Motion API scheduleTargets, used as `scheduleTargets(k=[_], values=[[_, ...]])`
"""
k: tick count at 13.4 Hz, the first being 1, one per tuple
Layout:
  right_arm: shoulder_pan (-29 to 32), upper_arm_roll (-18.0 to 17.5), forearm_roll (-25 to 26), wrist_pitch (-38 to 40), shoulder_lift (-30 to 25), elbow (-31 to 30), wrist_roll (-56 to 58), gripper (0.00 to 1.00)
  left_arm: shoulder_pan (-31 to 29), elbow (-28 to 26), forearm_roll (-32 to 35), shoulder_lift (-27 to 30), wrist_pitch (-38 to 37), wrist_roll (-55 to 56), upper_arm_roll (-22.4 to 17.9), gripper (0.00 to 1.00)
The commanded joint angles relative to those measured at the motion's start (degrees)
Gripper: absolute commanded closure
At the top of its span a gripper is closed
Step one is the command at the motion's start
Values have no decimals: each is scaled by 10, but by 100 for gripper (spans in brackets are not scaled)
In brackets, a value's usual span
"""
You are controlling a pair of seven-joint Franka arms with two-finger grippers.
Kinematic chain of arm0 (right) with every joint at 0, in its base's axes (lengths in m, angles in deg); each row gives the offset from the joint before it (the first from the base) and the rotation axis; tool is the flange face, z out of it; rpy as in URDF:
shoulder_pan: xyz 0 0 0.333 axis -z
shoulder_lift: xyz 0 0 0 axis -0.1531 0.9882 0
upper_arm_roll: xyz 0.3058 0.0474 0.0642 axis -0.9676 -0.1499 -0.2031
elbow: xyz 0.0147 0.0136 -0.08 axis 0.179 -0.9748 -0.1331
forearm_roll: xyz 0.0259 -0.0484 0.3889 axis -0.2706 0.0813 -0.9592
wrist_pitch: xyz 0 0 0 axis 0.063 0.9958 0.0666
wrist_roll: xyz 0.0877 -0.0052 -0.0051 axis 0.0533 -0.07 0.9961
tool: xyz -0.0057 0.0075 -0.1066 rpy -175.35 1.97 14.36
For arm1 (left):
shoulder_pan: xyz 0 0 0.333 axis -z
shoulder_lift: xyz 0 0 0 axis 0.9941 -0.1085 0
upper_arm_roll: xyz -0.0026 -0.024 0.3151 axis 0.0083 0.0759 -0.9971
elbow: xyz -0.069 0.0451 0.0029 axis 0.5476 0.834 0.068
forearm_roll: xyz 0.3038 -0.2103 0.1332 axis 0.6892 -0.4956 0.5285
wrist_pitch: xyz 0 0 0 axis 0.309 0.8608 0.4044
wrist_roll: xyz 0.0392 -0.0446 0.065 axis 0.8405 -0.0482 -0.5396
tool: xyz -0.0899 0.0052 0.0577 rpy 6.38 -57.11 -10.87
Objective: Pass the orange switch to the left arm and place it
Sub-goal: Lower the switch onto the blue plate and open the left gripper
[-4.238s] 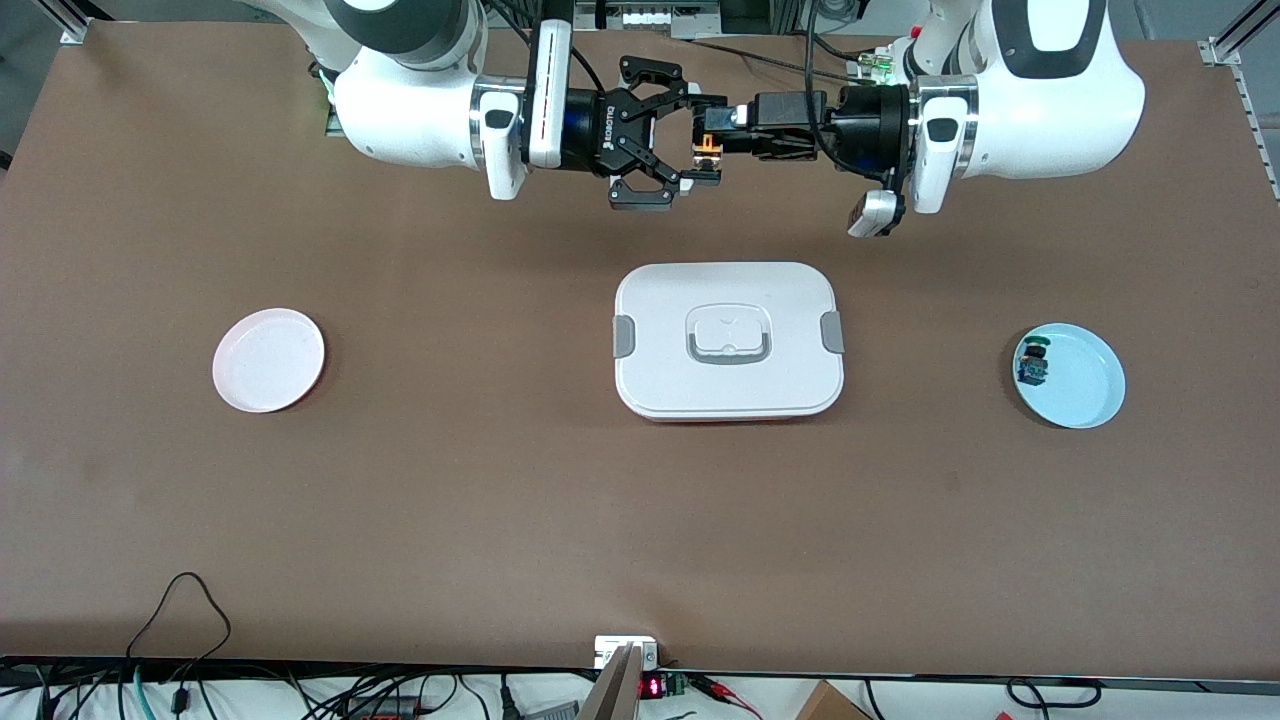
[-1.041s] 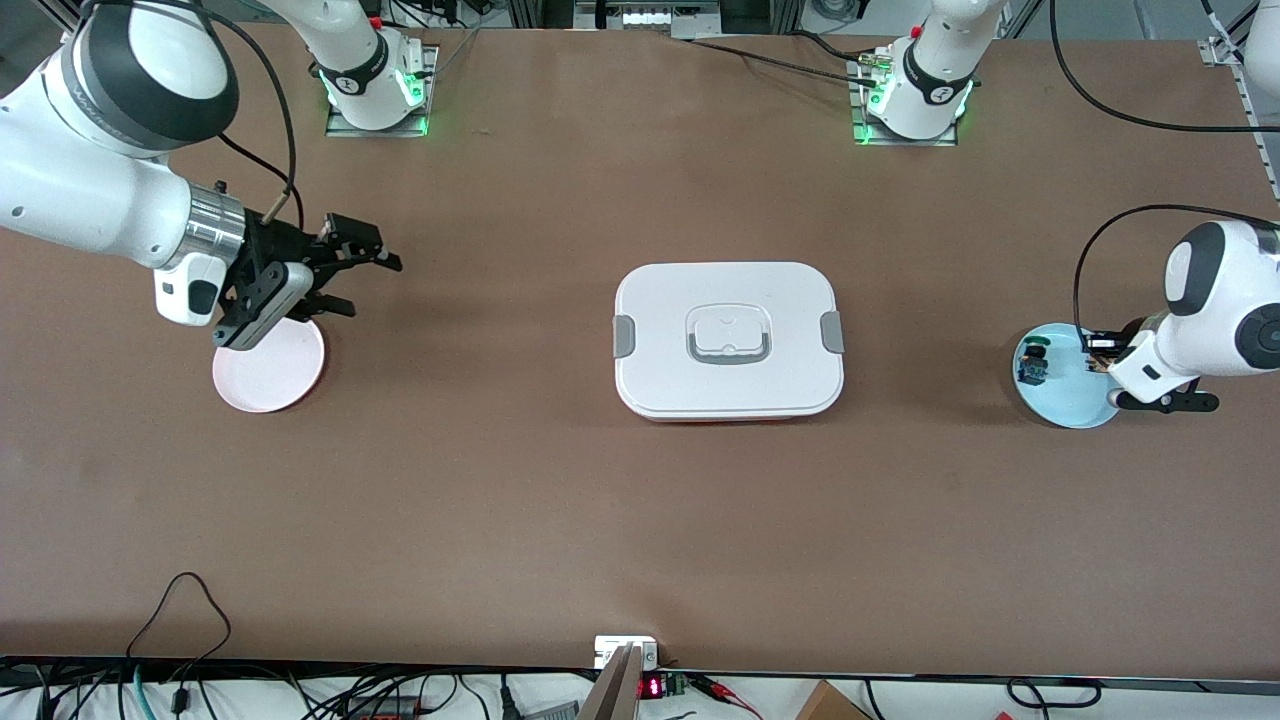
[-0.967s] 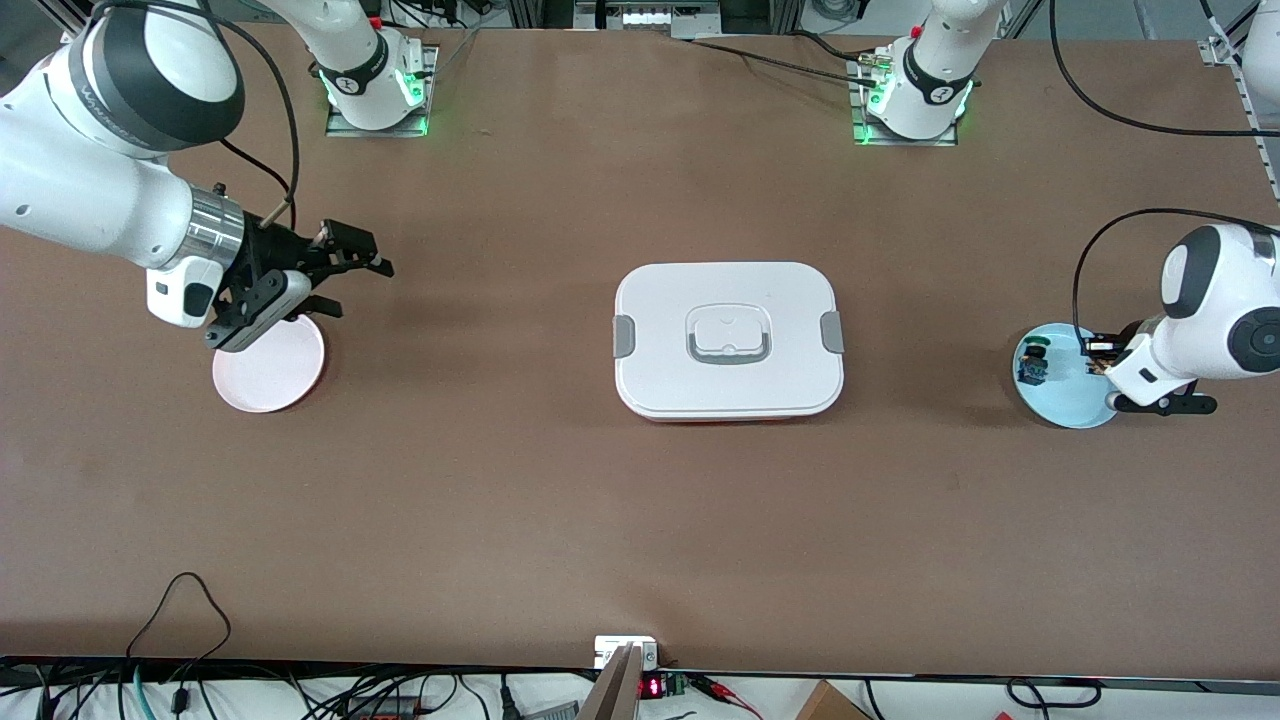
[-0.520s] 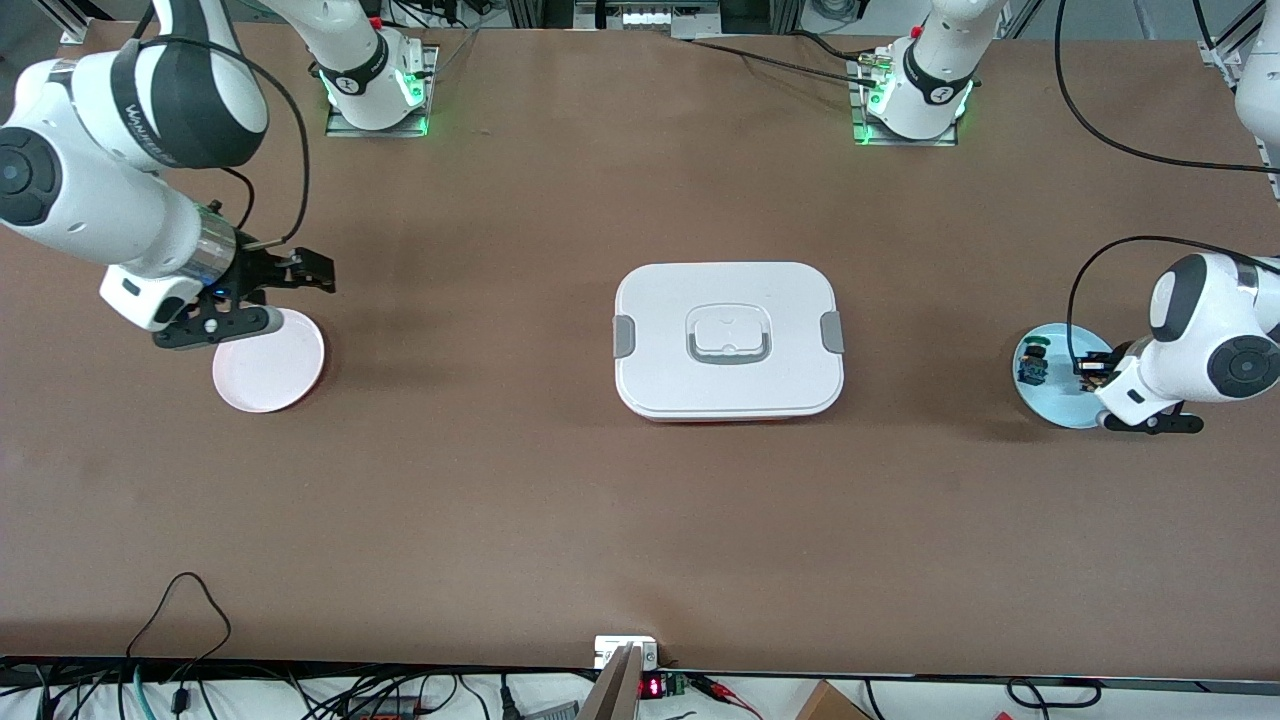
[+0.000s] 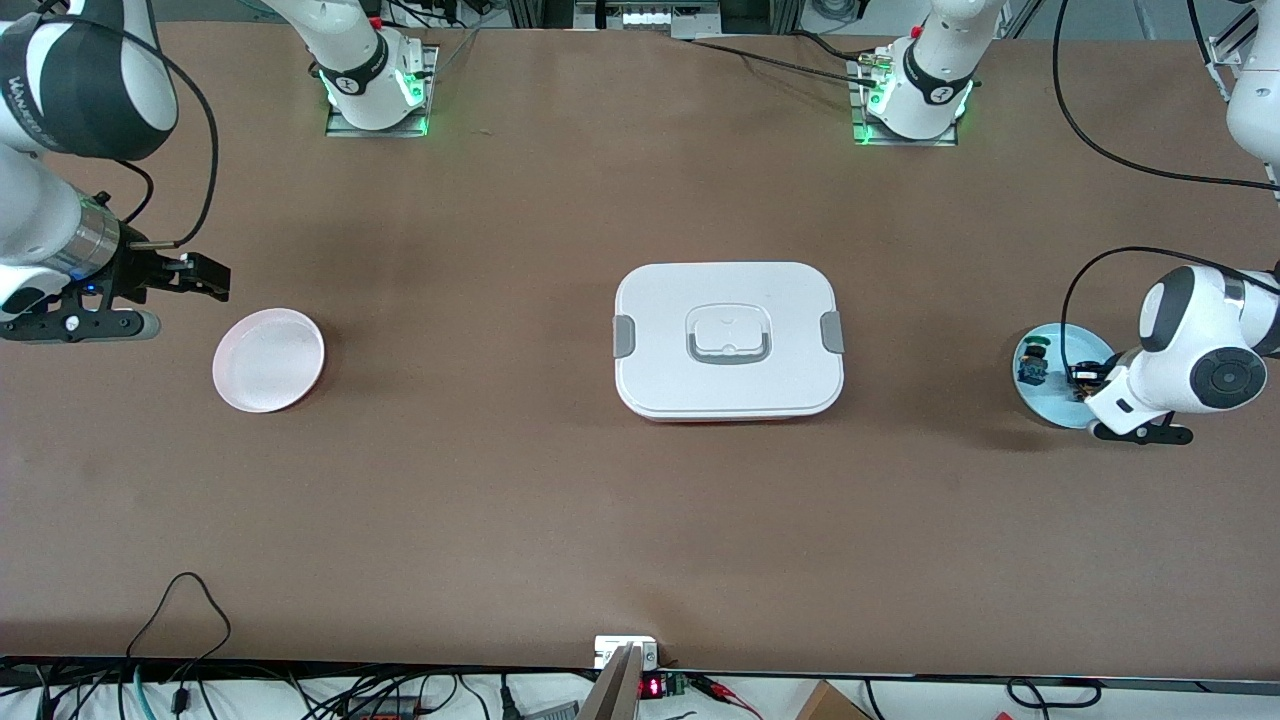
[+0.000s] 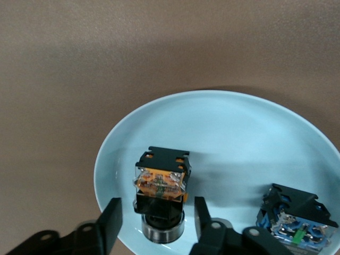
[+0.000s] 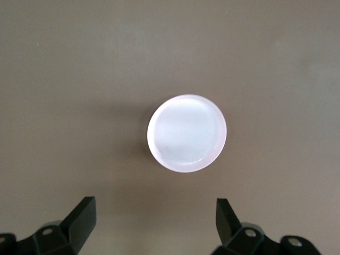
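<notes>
A: Start big. Where does everything lie?

B: The brown table (image 5: 500,480) carries the large white rounded plastic box (image 5: 728,340) with grey latches at its middle. The round pink plate (image 5: 268,359) lies toward the right arm's end, the round pale-blue plate (image 6: 223,133) toward the left arm's end.

A: And the arms?

B: The right gripper (image 7: 154,223) hangs above the table beside the pink plate, jaws spread wide, holding nothing; it is moving away. The left gripper (image 6: 154,228) is low over the blue plate.

A: The tiny black push-button switch with orange details?

B: The orange switch (image 6: 161,183) stands on the blue plate, between the left gripper's fingers (image 6: 110,226), which show a gap on each side. Just beside it sits the small bluish switch with a green mark (image 6: 295,223).

A: So how should this step go?

B: Judging by that, nothing is pinched. I'd open the jaws fully, avoid nudging either switch, then back away, leaving the orange one on the plate.
</notes>
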Motion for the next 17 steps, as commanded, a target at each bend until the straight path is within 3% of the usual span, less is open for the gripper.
scheduleTargets(k=[1, 3, 5, 9, 11, 14, 17], values=[[-3, -4, -5, 54, 25, 93, -11, 0, -1, 17, 5, -4, -9, 6, 7, 0], [-2, -2, -32, 94, 30, 105, -29, 0, -2, 26, -1, 16, -15, 6, 21, 0], [3, -1, -37, 97, 28, 102, -68, 0, -7, 38, -52, 43, -16, 1, 42, 0], [4, -1, -39, 4, 10, 41, -50, 0, -7, 58, -100, 111, -44, -5, 69, 0], [4, -2, -39, -13, 9, 36, -47, 0, -7, 89, -101, 129, -84, -12, 104, 0], [12, 0, -39, 6, 6, 37, 5, 0, -2, 177, -120, 129, -217, -13, 162, 0], [14, 0, -39, 28, -1, 38, 2, 0, 37, 180, -168, 205, -254, -30, 159, 0]])
